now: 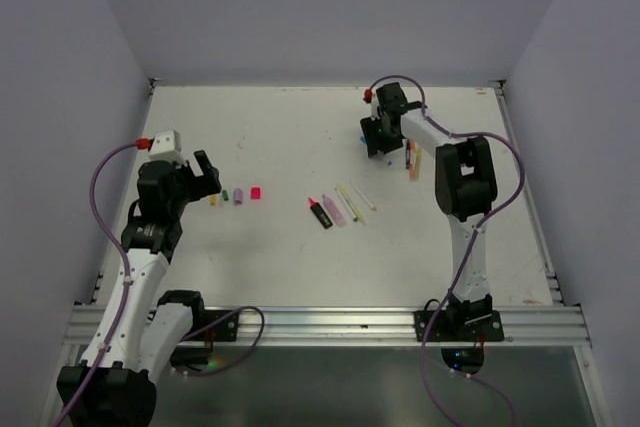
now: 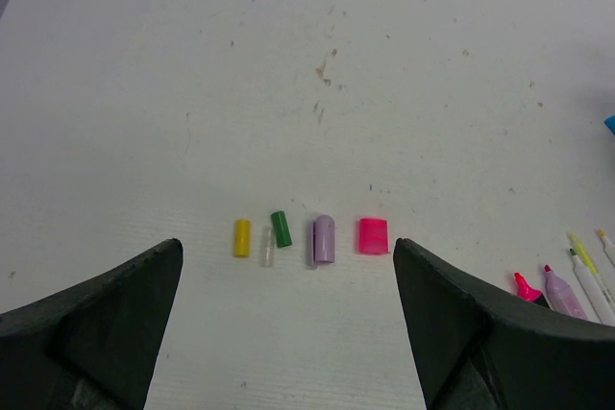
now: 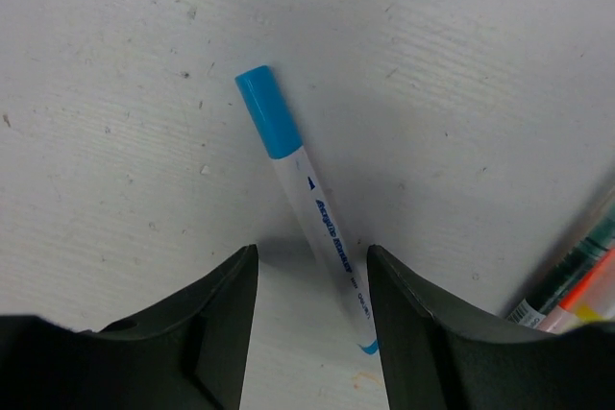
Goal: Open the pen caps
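Loose pen caps lie in a row on the table: yellow [image 2: 242, 237], clear [image 2: 267, 248], green [image 2: 281, 229], lilac [image 2: 324, 238] and pink [image 2: 373, 235]. My left gripper [image 2: 288, 280] hovers open, holding nothing; from above it [image 1: 205, 175] is left of the caps [image 1: 238, 196]. My right gripper [image 3: 312, 256] is open at the far right [image 1: 378, 152], its fingers straddling a white pen [image 3: 327, 232] that lies flat with its blue cap [image 3: 267, 110] still on. The pen's barrel runs close to the right finger.
Several uncapped pens [image 1: 335, 207] lie in the middle of the table, and their tips show in the left wrist view [image 2: 567, 290]. More pens [image 1: 413, 159] lie beside the right arm, seen at the right wrist view's edge [image 3: 577, 295]. Walls border the table on three sides.
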